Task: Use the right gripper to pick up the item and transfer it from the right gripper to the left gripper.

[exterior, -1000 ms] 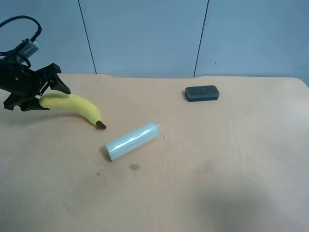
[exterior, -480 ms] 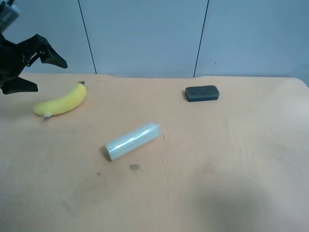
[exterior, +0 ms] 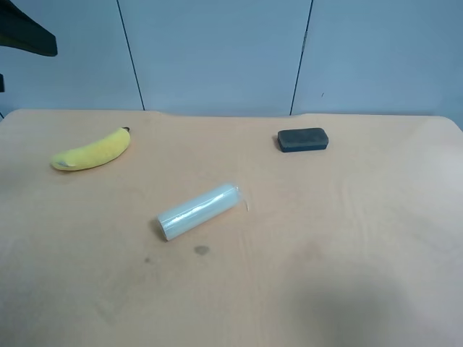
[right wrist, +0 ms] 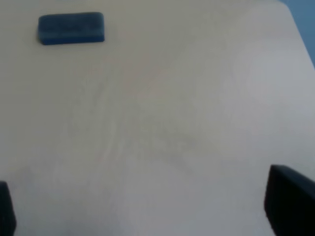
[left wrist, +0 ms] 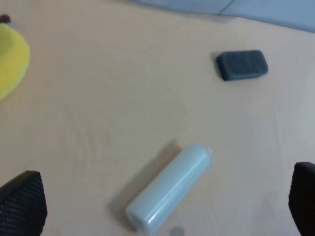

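Observation:
The item, a yellow banana (exterior: 90, 151), lies free on the tan table (exterior: 304, 289) at the exterior high view's far left; its end also shows in the left wrist view (left wrist: 12, 64). My left gripper (left wrist: 162, 205) hangs open high above the table with nothing in it. Only one black finger (exterior: 29, 36) of it shows at the exterior view's upper left corner. My right gripper (right wrist: 147, 204) is open over bare table, nothing between its fingertips, and is out of the exterior view.
A translucent white roll (exterior: 198, 211) lies slanted near the table's middle, also seen from the left wrist (left wrist: 170, 189). A dark grey block (exterior: 303, 139) sits toward the back edge, showing in both wrist views (left wrist: 242, 65) (right wrist: 72, 27).
The gripper at the exterior view's left opened off the banana and rose up out of the corner. The banana dropped and turned, its dark tip now pointing toward the back.

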Controlling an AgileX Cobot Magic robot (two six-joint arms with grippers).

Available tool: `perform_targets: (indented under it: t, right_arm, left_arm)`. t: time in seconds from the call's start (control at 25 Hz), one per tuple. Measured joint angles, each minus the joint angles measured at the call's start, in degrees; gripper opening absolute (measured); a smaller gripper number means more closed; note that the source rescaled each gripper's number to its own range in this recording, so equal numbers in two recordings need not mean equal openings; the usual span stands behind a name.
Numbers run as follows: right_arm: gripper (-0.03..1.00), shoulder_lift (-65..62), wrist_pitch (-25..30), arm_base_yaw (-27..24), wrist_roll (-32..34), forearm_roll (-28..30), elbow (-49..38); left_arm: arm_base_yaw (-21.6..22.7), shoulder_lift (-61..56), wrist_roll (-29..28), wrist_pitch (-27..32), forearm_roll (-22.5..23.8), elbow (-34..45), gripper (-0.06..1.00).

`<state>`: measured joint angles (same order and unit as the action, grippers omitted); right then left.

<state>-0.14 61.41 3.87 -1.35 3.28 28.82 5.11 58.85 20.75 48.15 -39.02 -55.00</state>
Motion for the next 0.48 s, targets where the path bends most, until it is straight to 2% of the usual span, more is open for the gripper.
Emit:
perform_targets:
  t: [0.16,0.48]
  right_arm:
    - [1.00,0.00,0.00,0.00,0.00,0.00,0.00]
    - [1.00,0.00,0.00,0.00,-0.44,0.00,0.00]
  left_arm:
    - [0.00,-8.96,-1.35,4.47,6.28,0.00,1.00]
    - [0.00,-22.39,-11.15,14.87,22.62,0.18,1.00]
